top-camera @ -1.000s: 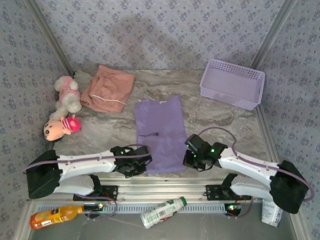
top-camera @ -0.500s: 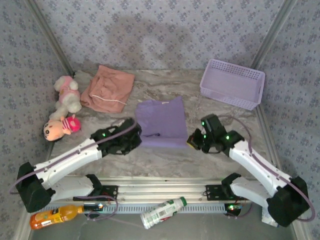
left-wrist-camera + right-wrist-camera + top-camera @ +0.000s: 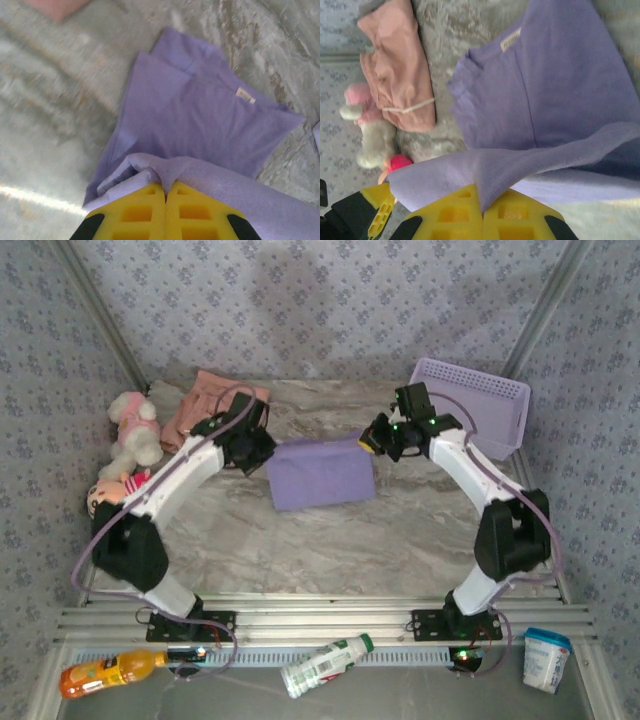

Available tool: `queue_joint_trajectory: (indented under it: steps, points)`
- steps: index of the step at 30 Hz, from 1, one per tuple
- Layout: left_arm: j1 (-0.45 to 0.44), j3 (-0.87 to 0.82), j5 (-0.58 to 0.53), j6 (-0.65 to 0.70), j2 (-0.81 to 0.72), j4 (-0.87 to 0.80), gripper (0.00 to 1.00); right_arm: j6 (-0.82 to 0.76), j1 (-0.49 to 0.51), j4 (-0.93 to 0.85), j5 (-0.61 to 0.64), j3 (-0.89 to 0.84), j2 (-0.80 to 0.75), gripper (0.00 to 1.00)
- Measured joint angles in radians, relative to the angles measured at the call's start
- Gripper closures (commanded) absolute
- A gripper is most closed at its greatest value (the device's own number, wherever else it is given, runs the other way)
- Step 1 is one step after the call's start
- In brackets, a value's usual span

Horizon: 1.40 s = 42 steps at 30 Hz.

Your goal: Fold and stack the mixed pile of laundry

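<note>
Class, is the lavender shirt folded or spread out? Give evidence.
Folded in half: the shirt has its hem doubled toward the collar; left gripper and right gripper shut on it.

Robot lab booth: patterned panels, aluminium rails

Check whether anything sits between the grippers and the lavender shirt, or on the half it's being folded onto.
Nothing visible does. The left gripper and the right gripper are each shut on the lifted edge of the shirt, and the flat half below is bare. The pink shorts lie off to its left, apart.
</note>
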Motion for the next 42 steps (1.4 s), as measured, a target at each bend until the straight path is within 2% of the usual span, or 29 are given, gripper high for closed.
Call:
queue_joint_trajectory:
  steps: [1, 2, 3, 4, 5, 7, 9, 13, 15, 16, 17, 18, 19, 21, 22, 29, 36, 42]
  points:
    - [0.019, 0.052, 0.012, 0.016, 0.051, 0.005, 0.96, 0.0, -0.01, 0.009, 0.003, 0.03, 0.038, 0.88]
    - [0.04, 0.117, 0.032, 0.04, 0.114, 0.004, 0.6, 0.002, -0.023, 0.019, 0.007, 0.067, 0.087, 0.69]
    - [0.061, 0.197, 0.056, 0.061, 0.188, 0.0, 0.21, 0.002, -0.033, 0.032, 0.012, 0.101, 0.134, 0.27]
    - [0.077, 0.27, 0.069, 0.076, 0.25, -0.014, 0.05, 0.001, -0.043, 0.044, 0.019, 0.13, 0.174, 0.01]
    - [0.094, 0.373, 0.086, 0.093, 0.332, -0.039, 0.0, 0.0, -0.055, 0.064, 0.026, 0.163, 0.222, 0.0]
    - [0.118, 0.547, 0.107, 0.126, 0.463, -0.086, 0.0, 0.001, -0.077, 0.1, 0.037, 0.211, 0.293, 0.0]
    - [0.135, 0.644, 0.11, 0.159, 0.542, -0.123, 0.0, -0.006, -0.094, 0.11, 0.053, 0.259, 0.341, 0.0]
    - [0.14, 0.65, 0.111, 0.191, 0.546, -0.182, 0.08, -0.054, -0.104, 0.081, 0.079, 0.338, 0.356, 0.0]
    - [0.134, 0.623, 0.122, 0.203, 0.527, -0.171, 0.18, -0.093, -0.095, 0.076, 0.079, 0.364, 0.348, 0.0]
    - [0.132, 0.597, 0.134, 0.208, 0.51, -0.16, 0.27, -0.11, -0.089, 0.07, 0.079, 0.364, 0.341, 0.02]
    - [0.126, 0.563, 0.149, 0.211, 0.489, -0.148, 0.43, -0.127, -0.081, 0.06, 0.079, 0.361, 0.334, 0.08]
    - [0.119, 0.526, 0.169, 0.219, 0.466, -0.133, 0.59, -0.149, -0.069, 0.058, 0.08, 0.349, 0.326, 0.19]
    - [0.111, 0.497, 0.183, 0.228, 0.449, -0.121, 0.7, -0.159, -0.057, 0.055, 0.081, 0.336, 0.319, 0.38]
    - [0.084, 0.434, 0.214, 0.241, 0.417, -0.093, 0.95, -0.177, -0.022, 0.053, 0.082, 0.296, 0.309, 0.82]
    - [0.066, 0.404, 0.23, 0.248, 0.407, -0.08, 1.0, -0.185, -0.001, 0.053, 0.082, 0.275, 0.309, 1.0]
    - [-0.04, 0.17, 0.313, 0.238, 0.4, 0.037, 1.0, -0.216, 0.091, 0.042, 0.082, 0.227, 0.375, 1.0]
    - [-0.036, 0.016, 0.312, 0.232, 0.4, 0.104, 1.0, -0.22, 0.056, 0.041, 0.109, 0.217, 0.493, 1.0]
    - [-0.023, -0.001, 0.302, 0.285, 0.402, 0.117, 1.0, -0.234, 0.046, 0.069, 0.115, 0.147, 0.473, 1.0]
